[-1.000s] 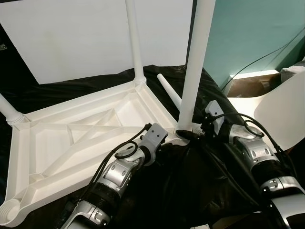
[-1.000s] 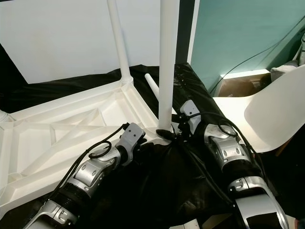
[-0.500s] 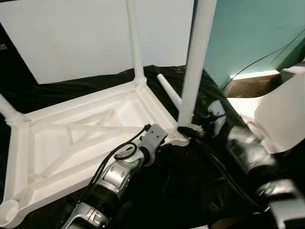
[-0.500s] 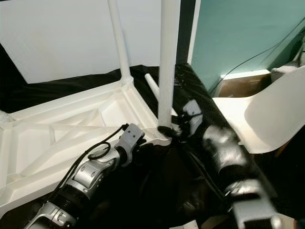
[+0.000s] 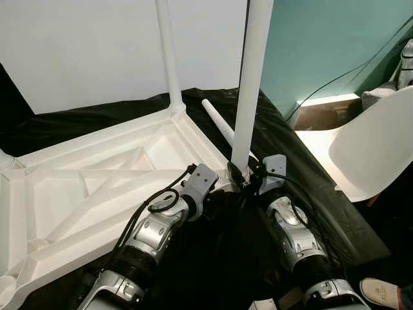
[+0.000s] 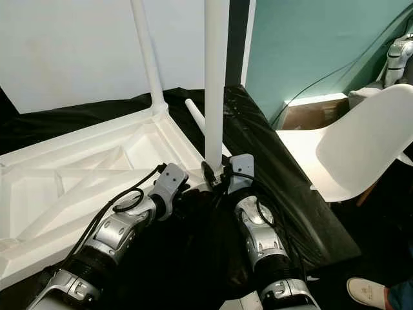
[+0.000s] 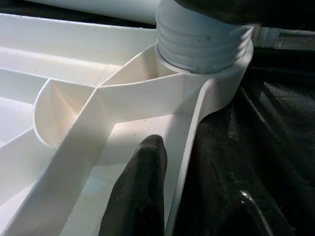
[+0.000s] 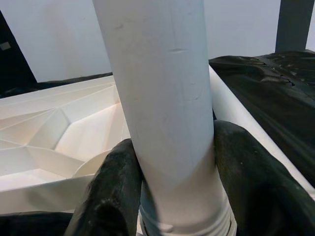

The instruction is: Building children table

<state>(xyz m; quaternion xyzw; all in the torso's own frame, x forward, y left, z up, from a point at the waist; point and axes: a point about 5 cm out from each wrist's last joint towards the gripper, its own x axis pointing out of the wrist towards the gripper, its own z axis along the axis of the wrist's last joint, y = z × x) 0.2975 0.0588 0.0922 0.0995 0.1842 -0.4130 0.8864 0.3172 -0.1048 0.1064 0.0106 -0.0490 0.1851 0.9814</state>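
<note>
The white children's table top (image 5: 97, 187) lies upside down on a black sheet. One leg (image 5: 166, 58) stands in its far corner, and a leg stub (image 5: 4, 161) shows at the left. At the near right corner a third upright leg (image 5: 250, 84) sits in its socket (image 7: 206, 54). My right gripper (image 5: 242, 177) is shut on that leg's base, with one black finger (image 8: 115, 182) on each side. My left gripper (image 7: 184, 142) is shut on the table top's rim beside that corner, one finger (image 7: 142, 191) inside the rim. A loose leg (image 5: 219, 123) lies on the sheet behind.
A white chair (image 5: 374, 148) stands close on the right, on the dark floor. A cardboard box (image 5: 322, 113) and cables sit by the teal wall. A light shoe (image 5: 381, 292) is at the bottom right. A white panel (image 5: 84, 45) leans behind the table.
My right forearm has swung from the right of the leg round to its near side, the gripper staying at the leg's base. The camera has shifted. The left arm keeps its hold.
</note>
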